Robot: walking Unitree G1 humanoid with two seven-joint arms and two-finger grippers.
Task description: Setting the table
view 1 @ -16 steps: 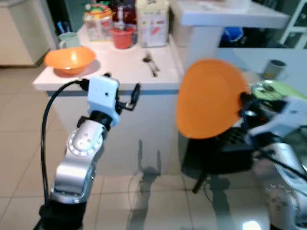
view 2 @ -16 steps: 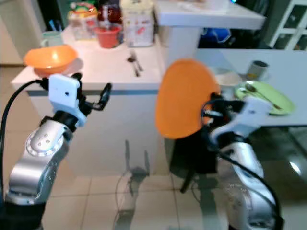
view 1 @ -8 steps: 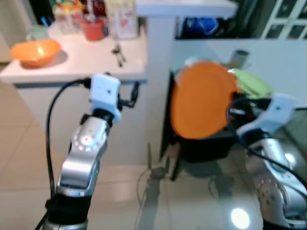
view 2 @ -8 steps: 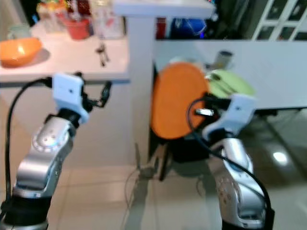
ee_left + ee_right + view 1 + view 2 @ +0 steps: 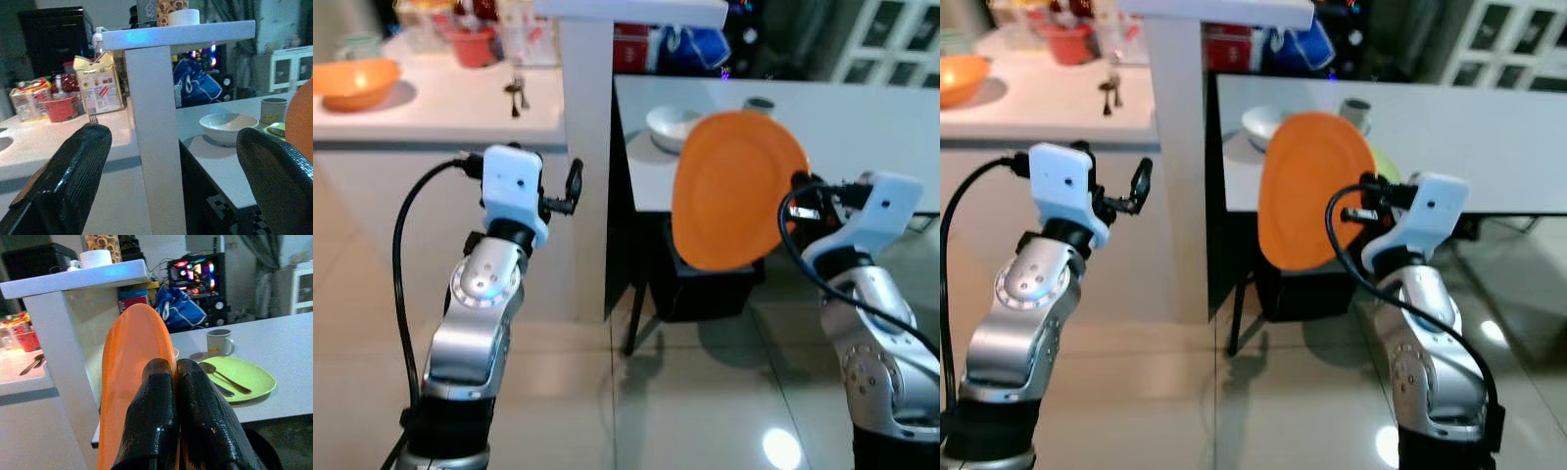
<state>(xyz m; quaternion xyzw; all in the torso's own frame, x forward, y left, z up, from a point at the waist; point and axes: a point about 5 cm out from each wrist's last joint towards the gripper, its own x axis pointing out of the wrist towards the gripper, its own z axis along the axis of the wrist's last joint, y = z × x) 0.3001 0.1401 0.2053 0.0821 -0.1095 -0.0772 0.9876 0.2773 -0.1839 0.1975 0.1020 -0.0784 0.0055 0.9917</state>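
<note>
Our right gripper (image 5: 173,396) has its two textured black fingers pressed together on the rim of one smooth, round orange plate (image 5: 736,189), which we hold upright on its edge, in the air in front of the near edge of the white dining table (image 5: 881,108). On this table we count one white bowl (image 5: 672,125), one grey mug (image 5: 218,342) and one flat green plate (image 5: 244,379) with a spoon (image 5: 217,373) lying on it. Our left gripper (image 5: 171,181) is raised and empty, its two rough black fingers wide apart. Beyond it, the white counter (image 5: 431,103) carries one glossy orange bowl (image 5: 354,81).
</note>
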